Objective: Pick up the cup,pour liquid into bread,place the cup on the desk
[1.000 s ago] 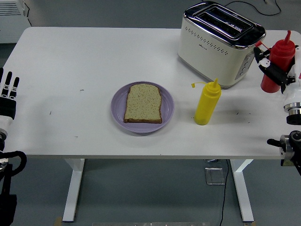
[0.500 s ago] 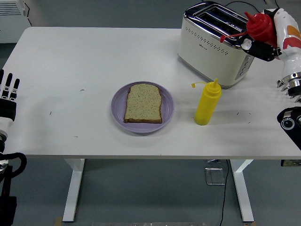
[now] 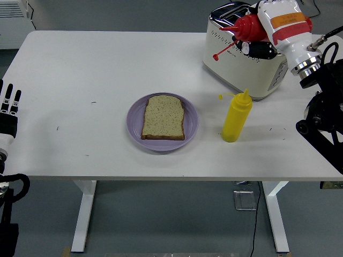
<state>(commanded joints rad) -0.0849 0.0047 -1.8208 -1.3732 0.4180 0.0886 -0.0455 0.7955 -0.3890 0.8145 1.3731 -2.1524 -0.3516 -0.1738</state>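
My right hand (image 3: 262, 32) is shut on a red squeeze bottle (image 3: 247, 28), held in the air in front of the toaster and tipped sideways, its nozzle pointing left and down. No cup is in view. A slice of bread (image 3: 163, 118) lies on a purple plate (image 3: 135, 130) at the table's middle, well left of and below the bottle. A yellow squeeze bottle (image 3: 236, 116) stands upright just right of the plate. My left hand (image 3: 9, 103) rests at the left edge with straight fingers, holding nothing.
A cream and chrome toaster (image 3: 241, 56) stands at the back right, directly behind the raised red bottle. My right forearm and its black linkage (image 3: 321, 118) cover the table's right edge. The white table (image 3: 80, 80) stretches left of the plate.
My right hand has carried the red bottle up and left, from the table's right edge to in front of the toaster, and tipped it from upright to sideways. The left hand has not moved.
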